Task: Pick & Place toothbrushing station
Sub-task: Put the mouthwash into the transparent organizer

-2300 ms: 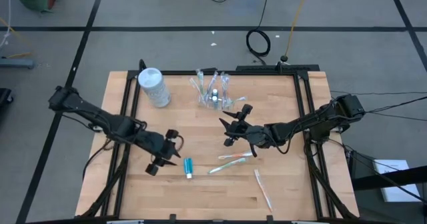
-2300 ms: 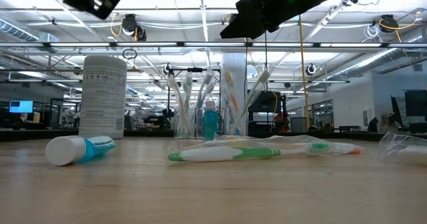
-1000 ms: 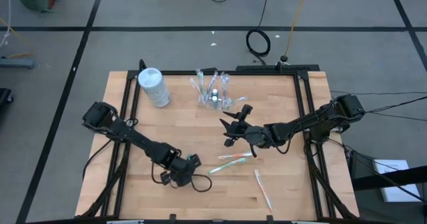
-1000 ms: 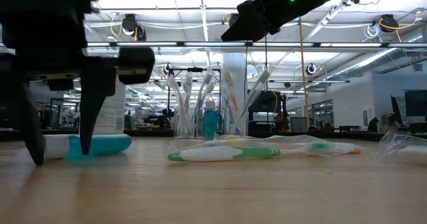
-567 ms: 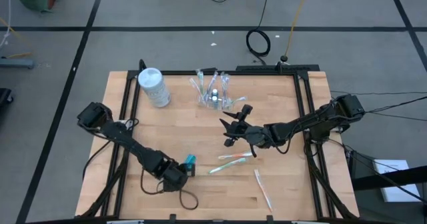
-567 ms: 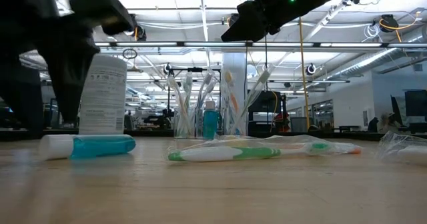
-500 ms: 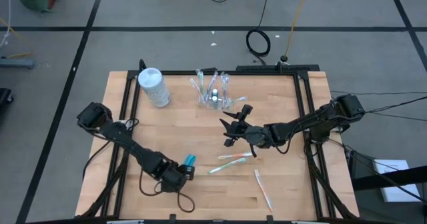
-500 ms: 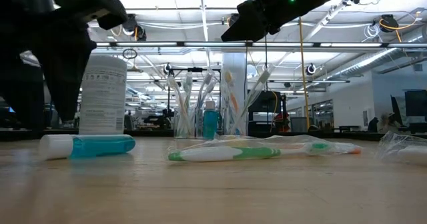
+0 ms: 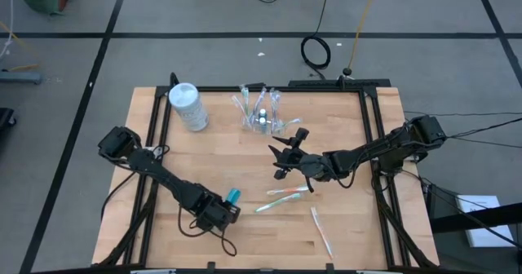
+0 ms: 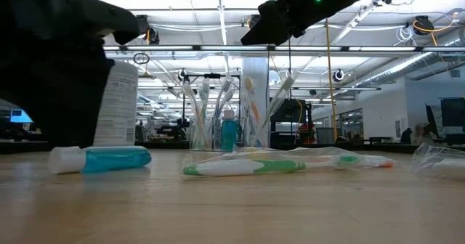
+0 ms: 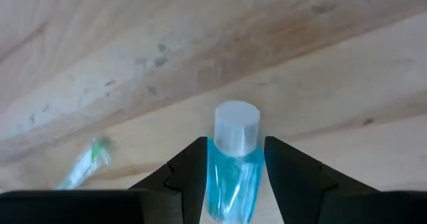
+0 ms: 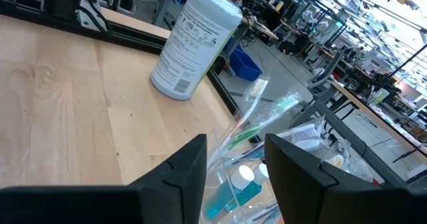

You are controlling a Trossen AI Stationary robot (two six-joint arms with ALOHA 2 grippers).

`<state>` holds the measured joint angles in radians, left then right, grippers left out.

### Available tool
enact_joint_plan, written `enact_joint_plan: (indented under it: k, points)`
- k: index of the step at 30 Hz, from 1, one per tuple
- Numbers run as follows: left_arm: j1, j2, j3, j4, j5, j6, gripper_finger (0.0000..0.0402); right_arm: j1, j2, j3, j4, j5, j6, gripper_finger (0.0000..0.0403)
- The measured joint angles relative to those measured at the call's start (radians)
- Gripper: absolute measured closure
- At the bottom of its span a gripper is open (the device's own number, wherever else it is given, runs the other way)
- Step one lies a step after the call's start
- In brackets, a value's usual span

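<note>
A blue toothpaste tube [image 9: 232, 195] with a white cap [image 11: 235, 126] lies flat on the table. My left gripper [image 11: 235, 143] points steeply down over it, open, with one finger close on each side of the blue body [image 11: 233, 177]. It shows at the near left in the high view [image 9: 220, 213]. My right gripper [image 9: 277, 161] hangs open and level above the middle of the table, facing the clear cup [image 9: 261, 117]. That cup holds toothbrushes and two small blue tubes [image 10: 228, 131]. Wrapped toothbrushes [image 9: 284, 196] lie flat on the table. My left gripper has its fingers [image 11: 193, 174] across the tube's body just behind the cap, coming from above. The body fills the gap between them; whether they touch it I cannot tell. The tube [image 10: 102, 159] lies on the table.
A tall white-blue cylindrical container [image 9: 188, 105] stands at the far left, upright. Another wrapped toothbrush [image 9: 320, 229] lies near the right front. Black rails [image 9: 155, 135] run along the table's left and right sides. Bare wood lies between the tube and the cup.
My left gripper has rolled about the line it points along: its fingers, which stood one behind the other along the tube, now stand across it. The gap between them looks the same. The tube stays on the table.
</note>
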<state>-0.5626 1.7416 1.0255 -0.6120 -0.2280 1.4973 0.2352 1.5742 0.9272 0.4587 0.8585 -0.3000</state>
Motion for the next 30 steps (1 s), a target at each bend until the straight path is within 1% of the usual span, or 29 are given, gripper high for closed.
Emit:
enact_joint_plan:
  k: [4,10,15,20,26,28,30]
  points:
    - [0.002,0.0,0.0,0.004,0.022,-0.03,0.025,0.0,0.0,0.0,0.0,0.0,0.0,0.0261]
    - [0.005,0.0,0.0,0.008,0.057,-0.03,0.025,0.0,0.0,0.0,0.0,0.0,0.0,0.0261]
    - [0.028,0.009,-0.001,0.015,0.137,-0.067,0.025,0.0,0.0,0.0,0.0,0.0,0.0,0.0261]
    - [0.042,0.049,0.001,0.03,0.141,-0.015,0.025,0.0,0.0,0.0,0.0,0.0,0.0,0.0261]
    - [0.055,0.051,0.001,0.04,0.142,0.038,0.025,0.0,0.0,0.0,0.0,0.0,0.0,0.0261]
    - [0.055,0.051,0.001,0.039,0.147,0.031,0.0257,0.0,0.0,0.0,0.0,0.0,0.0,0.0261]
    - [0.057,0.052,0.001,0.037,0.155,0.024,0.0274,0.0,0.0,0.0,0.0,0.0,0.0,0.0261]
